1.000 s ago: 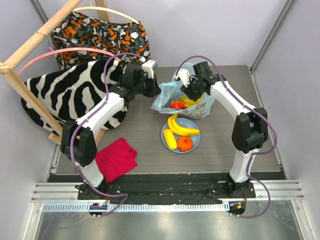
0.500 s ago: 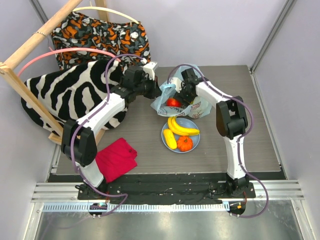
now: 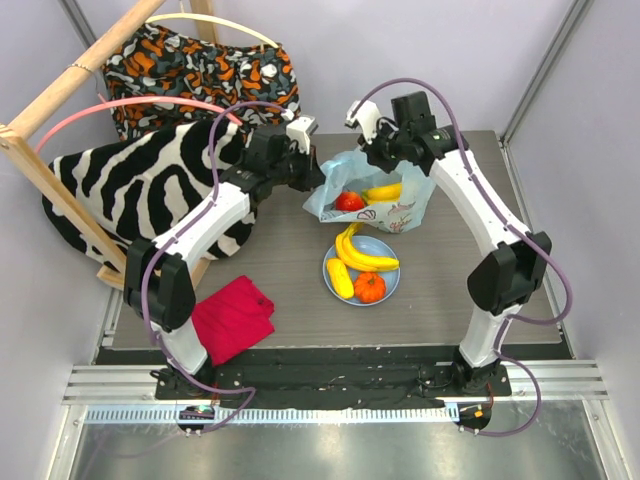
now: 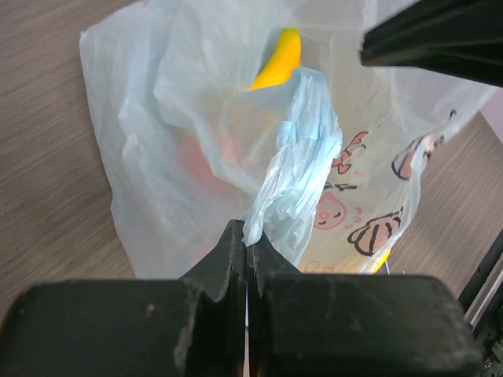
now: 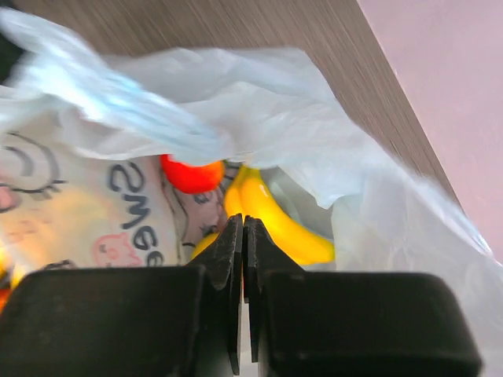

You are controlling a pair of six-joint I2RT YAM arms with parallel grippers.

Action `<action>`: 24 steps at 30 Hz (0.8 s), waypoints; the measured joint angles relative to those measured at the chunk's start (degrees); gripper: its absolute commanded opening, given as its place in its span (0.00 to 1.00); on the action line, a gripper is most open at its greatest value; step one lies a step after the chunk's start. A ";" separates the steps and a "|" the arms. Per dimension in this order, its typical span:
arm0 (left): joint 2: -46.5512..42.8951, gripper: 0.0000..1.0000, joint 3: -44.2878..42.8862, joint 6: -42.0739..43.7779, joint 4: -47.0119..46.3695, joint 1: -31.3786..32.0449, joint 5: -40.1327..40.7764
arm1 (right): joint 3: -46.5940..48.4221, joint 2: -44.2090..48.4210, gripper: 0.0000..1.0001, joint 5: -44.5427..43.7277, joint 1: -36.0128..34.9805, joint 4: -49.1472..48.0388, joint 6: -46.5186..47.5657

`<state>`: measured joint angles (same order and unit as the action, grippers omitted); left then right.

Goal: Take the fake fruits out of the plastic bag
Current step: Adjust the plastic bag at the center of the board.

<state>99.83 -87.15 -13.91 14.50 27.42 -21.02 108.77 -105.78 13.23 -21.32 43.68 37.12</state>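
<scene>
The light-blue plastic bag (image 3: 402, 208) lies on the table behind the plate, its mouth gaping. Inside it are a red round fruit (image 3: 349, 201) and a yellow banana (image 3: 385, 191). My left gripper (image 3: 320, 181) is shut on a twisted handle of the bag (image 4: 295, 149) at its left side. My right gripper (image 3: 378, 160) hangs shut over the bag's far edge. In the right wrist view its tips (image 5: 243, 224) show no film between them, with the banana (image 5: 275, 224) and red fruit (image 5: 192, 173) just beyond. A banana bunch (image 3: 362, 253), a ribbed orange fruit (image 3: 370, 287) and an oblong yellow piece (image 3: 340, 278) rest on the plate.
The round light-blue plate (image 3: 393, 279) sits just in front of the bag. A red cloth (image 3: 232, 315) lies at the near left. A zebra cushion (image 3: 140, 190), an orange patterned cushion (image 3: 200, 70) and a wooden frame (image 3: 60, 95) crowd the left and back.
My right gripper has pulled up and back from the bag's mouth and closed. The bag now stands wider open on its right side. The left gripper has stayed put on the handle.
</scene>
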 measured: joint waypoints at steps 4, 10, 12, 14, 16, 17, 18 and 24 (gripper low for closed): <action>0.31 0.00 -1.09 -0.26 -0.15 0.00 0.00 | 0.42 2.29 0.21 4.00 -0.13 1.27 -2.89; 0.39 0.00 -0.96 -0.68 -0.28 0.04 0.00 | -4.87 1.51 0.15 -1.57 -0.59 0.11 -3.34; 0.15 0.00 0.02 -0.76 -0.72 0.11 0.00 | -9.51 1.16 0.13 -6.05 -0.66 -1.57 -3.15; -0.52 0.00 1.95 -0.85 -0.85 0.24 0.00 | -15.47 1.40 0.11 -9.62 -0.59 -2.21 -3.76; -1.42 0.00 4.26 -0.85 -0.79 0.39 0.02 | -25.73 3.98 0.12 -12.17 -0.57 -4.20 -4.92; -1.99 0.00 5.42 -0.85 -0.61 0.46 0.00 | -31.32 6.32 0.17 -13.40 -0.52 -4.42 -5.66; -2.51 0.00 6.43 -0.85 -0.39 0.57 0.02 | -36.70 9.31 0.25 -14.49 -0.44 -4.72 -6.14; -3.78 0.00 8.52 -1.03 -0.13 0.81 -0.13 | -44.89 22.43 0.54 -19.63 -0.31 -9.88 -8.46</action>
<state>96.05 -78.63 -14.94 14.37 28.23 -21.15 63.88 -83.35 -6.39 -21.63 33.80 28.67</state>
